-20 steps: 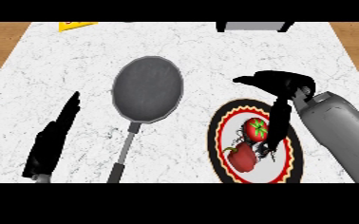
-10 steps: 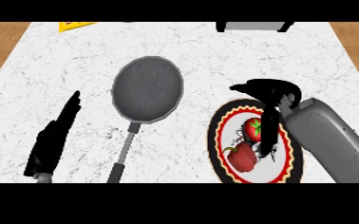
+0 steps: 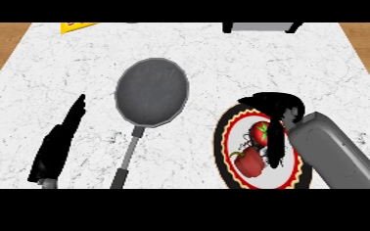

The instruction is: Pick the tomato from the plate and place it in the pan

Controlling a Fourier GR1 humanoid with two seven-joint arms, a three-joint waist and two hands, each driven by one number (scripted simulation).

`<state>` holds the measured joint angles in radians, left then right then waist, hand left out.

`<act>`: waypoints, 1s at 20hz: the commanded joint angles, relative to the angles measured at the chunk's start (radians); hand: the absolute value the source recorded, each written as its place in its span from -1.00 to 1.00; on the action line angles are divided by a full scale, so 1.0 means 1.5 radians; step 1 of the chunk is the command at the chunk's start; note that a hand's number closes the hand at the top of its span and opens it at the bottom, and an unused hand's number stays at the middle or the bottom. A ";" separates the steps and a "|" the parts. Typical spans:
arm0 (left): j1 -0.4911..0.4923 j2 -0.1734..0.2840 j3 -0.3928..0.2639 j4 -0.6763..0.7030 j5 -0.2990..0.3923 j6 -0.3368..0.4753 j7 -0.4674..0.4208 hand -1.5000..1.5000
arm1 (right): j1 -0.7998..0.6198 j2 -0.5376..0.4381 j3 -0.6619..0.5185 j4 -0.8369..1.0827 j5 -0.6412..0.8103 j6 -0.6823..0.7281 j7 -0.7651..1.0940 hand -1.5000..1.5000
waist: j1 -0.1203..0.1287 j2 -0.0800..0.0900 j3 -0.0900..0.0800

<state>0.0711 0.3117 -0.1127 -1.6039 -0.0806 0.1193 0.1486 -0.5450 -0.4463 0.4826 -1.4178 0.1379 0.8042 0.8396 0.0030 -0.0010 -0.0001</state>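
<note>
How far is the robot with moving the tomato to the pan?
Nothing is finished: the tomato lies on the plate beside a red pepper, and the pan holds nothing. In hand: the right hand hangs over the tomato, fingers stretched out open, not gripping. Left: grasp, carry, place. The left hand rests open.

Right hand (image 3: 278, 108) at near right, grey forearm coming in from the lower right corner, wrist bent so the palm faces down. Fingers stretched out to the left, one (image 3: 277, 149) pointing toward the near side. Left hand (image 3: 59, 139) at near left, fingers straight and together, pointing far, resting edge-on.
</note>
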 commanded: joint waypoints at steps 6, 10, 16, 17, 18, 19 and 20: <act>-0.002 -0.009 0.024 -0.030 -0.006 -0.029 0.015 0.00 | 0.034 0.044 0.002 0.066 0.127 0.005 -0.045 -1.00 | 0.002 0.001 0.000; 0.035 -0.004 0.039 -0.030 -0.026 -0.043 -0.018 0.00 | 0.059 0.058 -0.025 0.038 0.157 0.024 -0.035 -1.00 | 0.001 0.000 0.000; 0.013 -0.032 0.052 -0.021 -0.036 -0.056 0.006 0.00 | 0.061 0.058 -0.076 0.085 0.220 0.032 -0.134 -1.00 | 0.001 0.001 0.000; -0.019 -0.038 0.052 0.031 -0.045 -0.051 -0.023 0.00 | 0.090 0.068 -0.051 0.068 0.239 -0.012 -0.157 1.00 | -0.001 0.001 0.000; -0.008 -0.046 0.044 -0.013 -0.046 -0.042 0.002 0.00 | 0.090 0.085 -0.050 0.072 0.241 -0.028 -0.166 1.00 | 0.000 0.001 0.000; 0.020 -0.045 0.047 -0.017 -0.036 -0.052 -0.014 0.00 | 0.056 0.101 -0.074 0.115 0.237 -0.026 -0.164 1.00 | 0.003 0.001 0.000; 0.001 -0.061 0.033 0.006 -0.061 -0.032 -0.011 0.00 | 0.113 0.105 -0.060 0.057 0.228 -0.018 -0.137 1.00 | -0.002 0.000 0.000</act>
<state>0.0731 0.2530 -0.0472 -1.6124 -0.1396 0.0522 0.1416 -0.4392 -0.3420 0.3912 -1.3134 0.4748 0.7940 0.6454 0.0020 -0.0057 -0.0054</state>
